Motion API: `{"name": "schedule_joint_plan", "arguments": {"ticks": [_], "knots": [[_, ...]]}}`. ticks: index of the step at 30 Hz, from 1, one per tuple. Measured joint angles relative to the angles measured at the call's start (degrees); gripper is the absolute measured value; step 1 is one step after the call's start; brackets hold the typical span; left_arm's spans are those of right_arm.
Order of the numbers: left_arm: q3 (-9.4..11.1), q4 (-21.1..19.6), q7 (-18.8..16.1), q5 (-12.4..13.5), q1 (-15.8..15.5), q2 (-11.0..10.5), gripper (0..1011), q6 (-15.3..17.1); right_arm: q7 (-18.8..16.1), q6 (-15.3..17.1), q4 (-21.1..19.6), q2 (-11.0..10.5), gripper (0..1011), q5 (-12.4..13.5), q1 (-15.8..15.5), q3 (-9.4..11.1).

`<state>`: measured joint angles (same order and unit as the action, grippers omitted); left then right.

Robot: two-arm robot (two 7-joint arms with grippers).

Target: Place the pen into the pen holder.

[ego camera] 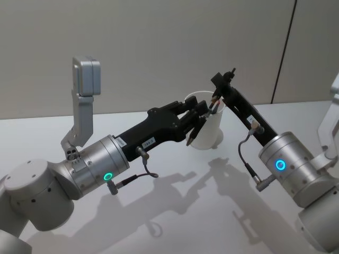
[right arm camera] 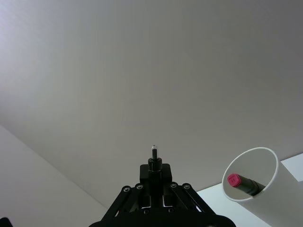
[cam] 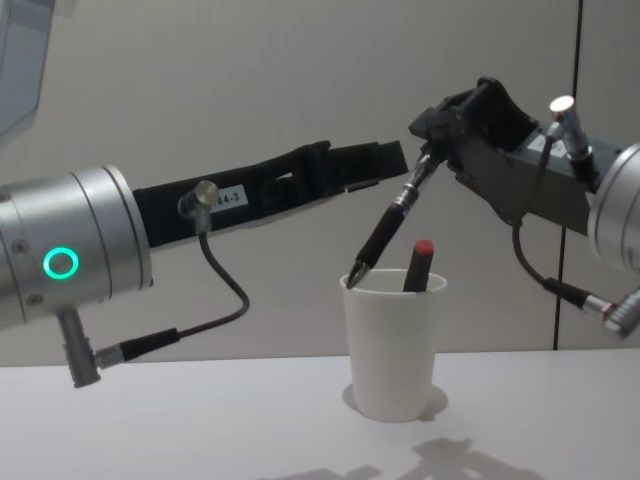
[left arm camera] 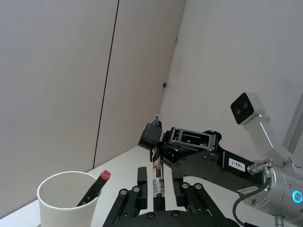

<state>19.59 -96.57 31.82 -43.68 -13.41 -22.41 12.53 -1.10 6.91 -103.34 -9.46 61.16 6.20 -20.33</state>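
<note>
The pen holder, a white paper cup [cam: 393, 345], stands on the table with a red-capped marker [cam: 418, 262] leaning inside it. My right gripper [cam: 432, 150] is shut on the upper end of the black pen [cam: 385, 225]. The pen slants down, and its tip sits at the cup's rim on my left side. Whether the tip is inside the rim I cannot tell. In the left wrist view my left gripper [left arm camera: 161, 172] is open, its fingers [left arm camera: 142, 176] standing either side of the pen [left arm camera: 158, 185] with small gaps. The head view has both grippers meeting at the cup [ego camera: 209, 129].
The white table [cam: 200, 420] spreads around the cup, with a plain grey wall behind. Both forearms reach inward from the sides above the table. The cup [right arm camera: 258, 182] and marker [right arm camera: 239, 182] lie beside the right gripper [right arm camera: 154, 172].
</note>
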Motion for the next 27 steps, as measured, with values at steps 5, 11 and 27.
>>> {"name": "schedule_joint_plan", "arguments": {"ticks": [5,11,27], "knots": [[0.0,0.0,0.0,0.0,0.0,0.0,424,0.0,0.0,0.0,0.0,0.0,133,0.0,0.0,0.0],[0.0,0.0,0.0,0.0,0.0,0.0,646,0.0,0.0,0.0,0.0,0.0,133,0.0,0.0,0.0],[0.0,0.0,0.0,0.0,0.0,0.0,1001,0.0,-0.6,-0.7,1.1,-1.0,133,-3.1,1.5,1.0]]}}
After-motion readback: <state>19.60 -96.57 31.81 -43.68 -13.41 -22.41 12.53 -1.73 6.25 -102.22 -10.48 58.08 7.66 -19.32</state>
